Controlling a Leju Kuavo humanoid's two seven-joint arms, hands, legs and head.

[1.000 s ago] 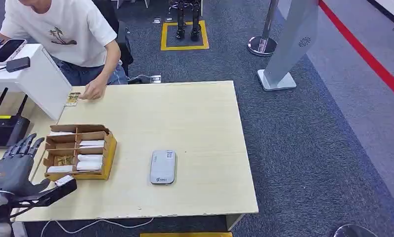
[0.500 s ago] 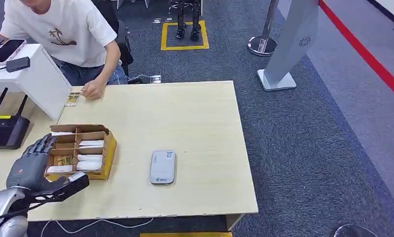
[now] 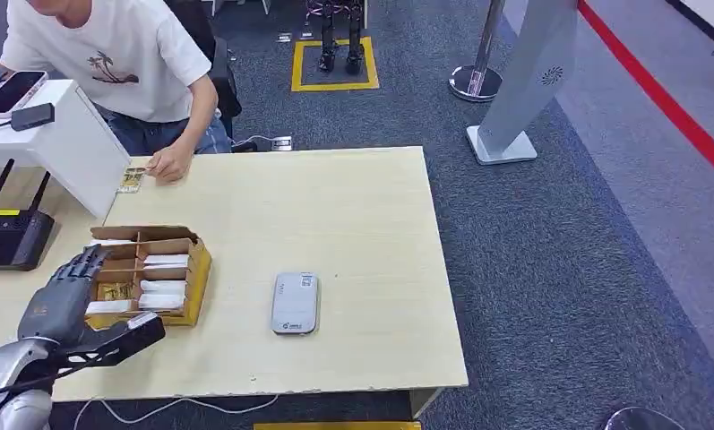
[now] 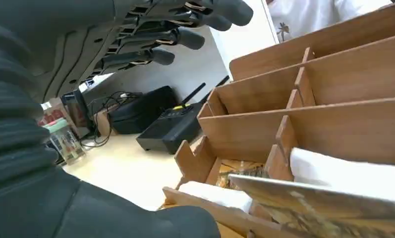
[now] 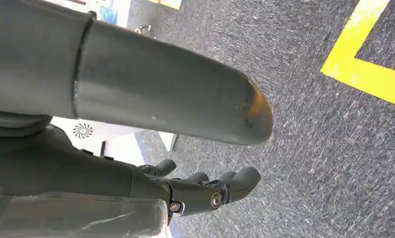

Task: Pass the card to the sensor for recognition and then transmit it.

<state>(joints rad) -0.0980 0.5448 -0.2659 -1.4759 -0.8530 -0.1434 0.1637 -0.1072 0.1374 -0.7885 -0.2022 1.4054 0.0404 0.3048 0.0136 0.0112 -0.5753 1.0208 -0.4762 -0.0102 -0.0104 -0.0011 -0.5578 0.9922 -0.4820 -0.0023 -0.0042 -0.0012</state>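
1. The left hand hovers at the near left corner of the wooden card box, fingers spread and holding nothing, the thumb reaching along the box's near wall.
2. The cards lie in the box's compartments, a gold one flat at the bottom, well below the divider tops.
3. To pick well, the fingers should probably enter one compartment from above and pinch a single card by its edge, clear of the dividers.
4. The sensor lies flat on the table, right of the box, with open room between.
5. The table's near edge is close to the hand.
6. The right hand hangs over the carpet, fingers loosely apart, holding nothing.
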